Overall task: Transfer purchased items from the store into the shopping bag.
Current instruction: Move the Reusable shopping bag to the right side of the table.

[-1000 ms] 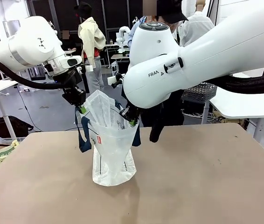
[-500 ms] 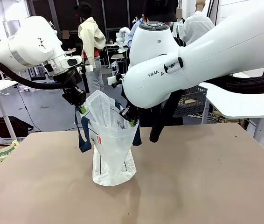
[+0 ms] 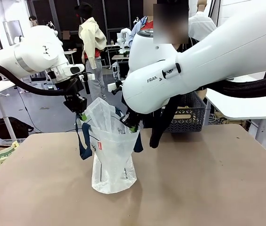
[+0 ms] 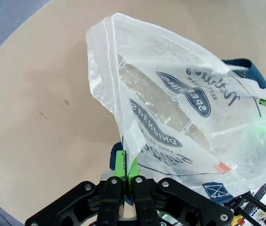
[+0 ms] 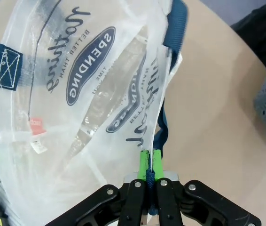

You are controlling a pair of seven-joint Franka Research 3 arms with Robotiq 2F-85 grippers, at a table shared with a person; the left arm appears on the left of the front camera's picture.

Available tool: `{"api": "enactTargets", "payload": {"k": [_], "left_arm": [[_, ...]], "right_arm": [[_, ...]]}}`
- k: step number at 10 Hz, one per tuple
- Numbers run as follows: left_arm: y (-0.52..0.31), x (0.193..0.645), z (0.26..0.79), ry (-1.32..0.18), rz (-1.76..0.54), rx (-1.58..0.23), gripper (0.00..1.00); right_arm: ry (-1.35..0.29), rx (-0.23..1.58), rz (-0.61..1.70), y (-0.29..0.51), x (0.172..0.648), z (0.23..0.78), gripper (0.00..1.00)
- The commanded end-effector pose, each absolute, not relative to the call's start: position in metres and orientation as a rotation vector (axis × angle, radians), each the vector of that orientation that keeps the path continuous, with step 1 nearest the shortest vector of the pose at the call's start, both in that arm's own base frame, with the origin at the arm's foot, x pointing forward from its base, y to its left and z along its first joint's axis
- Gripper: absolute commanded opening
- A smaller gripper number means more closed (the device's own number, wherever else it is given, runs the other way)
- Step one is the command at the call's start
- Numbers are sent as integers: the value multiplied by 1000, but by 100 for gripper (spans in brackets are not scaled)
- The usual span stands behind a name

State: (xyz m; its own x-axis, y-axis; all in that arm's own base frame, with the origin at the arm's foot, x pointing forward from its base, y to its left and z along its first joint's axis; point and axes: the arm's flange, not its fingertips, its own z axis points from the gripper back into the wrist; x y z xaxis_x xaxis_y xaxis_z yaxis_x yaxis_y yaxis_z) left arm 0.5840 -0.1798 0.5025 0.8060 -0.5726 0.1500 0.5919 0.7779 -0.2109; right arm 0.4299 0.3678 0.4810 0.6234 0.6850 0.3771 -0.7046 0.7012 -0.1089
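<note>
Bag (image 3: 110,160) upright on table (image 3: 208,179), mesh basket (image 3: 189,113) behind.

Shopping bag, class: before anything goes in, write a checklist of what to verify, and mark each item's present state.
1. Left claw shut on the shopping bag rim: ok.
2. Right claw shut on the opposite rim: ok.
3. Bag upright, base on the table: ok.
4. Bag mouth spread wide enough: cannot tell.
5. Basket at the far side of the table: ok.
6. Items in the basket: cannot tell.
</note>
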Motion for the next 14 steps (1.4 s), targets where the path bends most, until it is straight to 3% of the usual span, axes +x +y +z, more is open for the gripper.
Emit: {"api": "enactTargets", "payload": {"k": [1,14], "left_arm": [[-181,581,509,-93,-630,-255,0],[-181,581,509,-93,-630,-255,0]], "right_arm": [[-408,57,772,372,428,471,0],[-411,51,798,368,430,481,0]]}}
